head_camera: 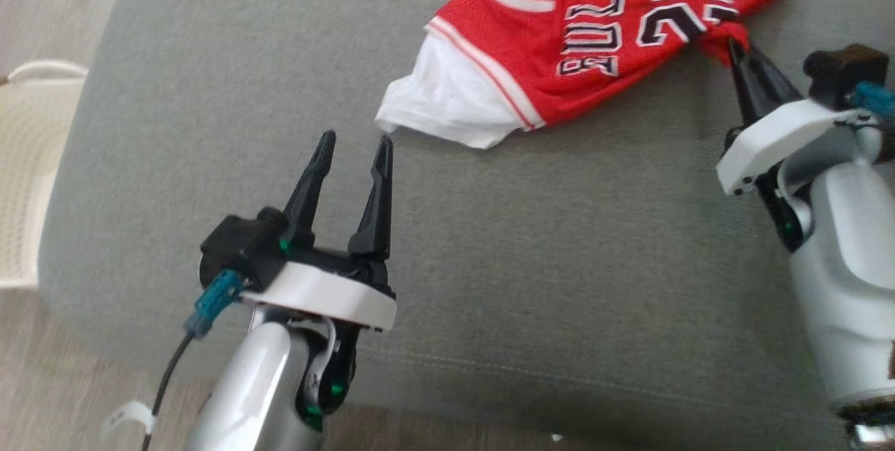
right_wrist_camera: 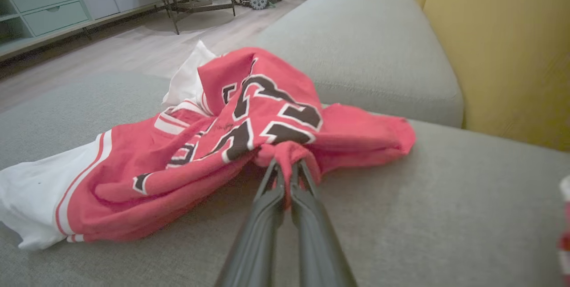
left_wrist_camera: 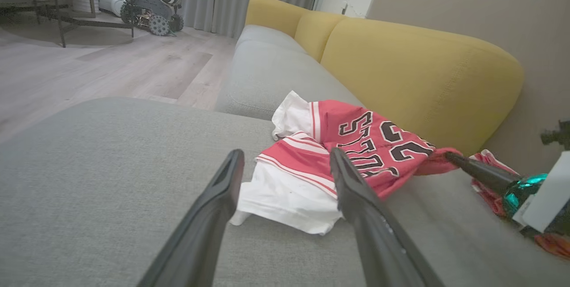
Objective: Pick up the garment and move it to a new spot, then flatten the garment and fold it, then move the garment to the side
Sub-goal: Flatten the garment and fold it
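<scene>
The right gripper [head_camera: 738,52] is clamped on the red jersey's [head_camera: 594,31] three-o'clock edge, likely to lift it, while the left gripper [head_camera: 355,147] hovers spread and empty at eight o'clock.

The basketball jersey [head_camera: 601,24] is soft knit cloth lying on the sofa seat [head_camera: 531,255] of matt grey woven fabric, with smooth pale wood-look floor [head_camera: 42,381] beside the seat.

The crumpled red fabric jersey [head_camera: 545,59] bears black, white-edged lettering, with plain white at seven o'clock. The woven fabric sofa seat [head_camera: 489,262] is grey, its back cushions [left_wrist_camera: 423,69] mustard yellow.
</scene>
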{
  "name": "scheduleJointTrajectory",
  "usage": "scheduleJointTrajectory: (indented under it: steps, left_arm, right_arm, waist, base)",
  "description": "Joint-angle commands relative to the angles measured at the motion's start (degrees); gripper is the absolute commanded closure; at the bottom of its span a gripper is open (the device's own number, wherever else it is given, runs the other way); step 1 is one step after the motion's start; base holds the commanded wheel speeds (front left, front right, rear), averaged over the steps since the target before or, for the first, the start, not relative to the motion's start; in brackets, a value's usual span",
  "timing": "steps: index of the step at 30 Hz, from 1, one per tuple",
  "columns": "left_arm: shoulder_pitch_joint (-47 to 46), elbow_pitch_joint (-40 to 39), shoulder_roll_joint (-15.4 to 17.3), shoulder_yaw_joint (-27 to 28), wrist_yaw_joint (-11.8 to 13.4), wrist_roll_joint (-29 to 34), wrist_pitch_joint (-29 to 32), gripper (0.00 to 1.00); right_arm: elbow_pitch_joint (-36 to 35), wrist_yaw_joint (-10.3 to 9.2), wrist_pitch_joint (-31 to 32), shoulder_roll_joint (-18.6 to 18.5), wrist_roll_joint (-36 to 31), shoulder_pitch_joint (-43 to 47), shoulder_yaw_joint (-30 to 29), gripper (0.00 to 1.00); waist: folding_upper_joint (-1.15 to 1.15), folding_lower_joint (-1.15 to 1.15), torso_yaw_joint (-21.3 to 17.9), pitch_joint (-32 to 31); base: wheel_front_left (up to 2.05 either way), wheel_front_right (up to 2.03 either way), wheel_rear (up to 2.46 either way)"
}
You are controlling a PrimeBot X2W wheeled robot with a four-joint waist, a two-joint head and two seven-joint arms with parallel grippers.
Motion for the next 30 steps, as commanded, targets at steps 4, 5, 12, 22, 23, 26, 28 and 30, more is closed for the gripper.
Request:
scheduleJointTrajectory:
  steps: [4, 5, 12, 22, 23, 26, 28, 30]
  left_arm:
    - [0.2, -1.9, 0.4, 2.7, 0.1, 0.0, -0.7, 0.0]
    - [0.5, -2.0, 0.4, 2.9, 0.1, -0.2, -0.7, 0.0]
    - [1.3, -2.6, 0.4, 2.7, 0.5, -1.0, -0.7, 0.0]
    - [0.1, -2.8, 0.4, 1.7, 0.2, -0.8, -0.7, 0.0]
    - [-0.1, -2.7, 0.4, 1.6, 0.1, -0.7, -0.7, 0.0]
    - [-1.2, -2.7, 0.4, 1.0, -0.2, -0.6, -0.7, 0.0]
    - [-2.0, -2.8, 0.4, 0.4, -0.4, -0.7, -0.7, 0.0]
    - [-2.7, -2.8, 0.4, -0.2, -0.3, -0.9, -0.7, 0.0]
  right_arm:
    - [-10.0, 0.36, 4.2, -4.2, 0.4, 1.1, 3.3, 1.0]
    - [-12.3, 0.36, 5.9, -5.5, 0.9, 1.7, 4.2, 1.0]
    - [-30.6, 0.36, 18.0, -15.4, 5.3, 6.2, 5.6, 1.0]
    - [-46.3, 0.36, 33.5, -18.1, 10.0, 16.9, -1.9, 1.0]
    - [-46.6, 0.36, 33.5, -17.9, 10.1, 17.1, -2.0, 1.0]
    - [-46.0, 0.36, 32.5, -18.3, 9.6, 15.3, -1.4, 1.0]
    - [-44.5, 0.36, 31.1, -18.6, 9.0, 12.4, -1.0, 1.0]
    - [-42.2, 0.36, 29.4, -18.8, 8.5, 8.6, -0.7, 1.0]
  waist:
    - [0.0, 0.0, -3.9, -3.9]
    - [0.0, 0.0, -4.4, -4.4]
    - [0.0, 0.0, -7.2, -5.9]
    - [0.0, 0.0, -6.9, -3.5]
    - [0.0, 0.0, -6.7, -3.0]
    - [0.0, 0.0, -5.7, -1.4]
    - [0.0, 0.0, -4.7, -0.4]
    - [0.0, 0.0, -3.5, 0.6]
  base:
    - [0.0, 0.0, 0.0]
    - [0.0, 0.0, 0.0]
    - [0.0, 0.0, 0.0]
    - [0.0, 0.0, 0.0]
    - [0.0, 0.0, 0.0]
    - [0.0, 0.0, 0.0]
    - [0.0, 0.0, 0.0]
    - [0.0, 0.0, 0.0]
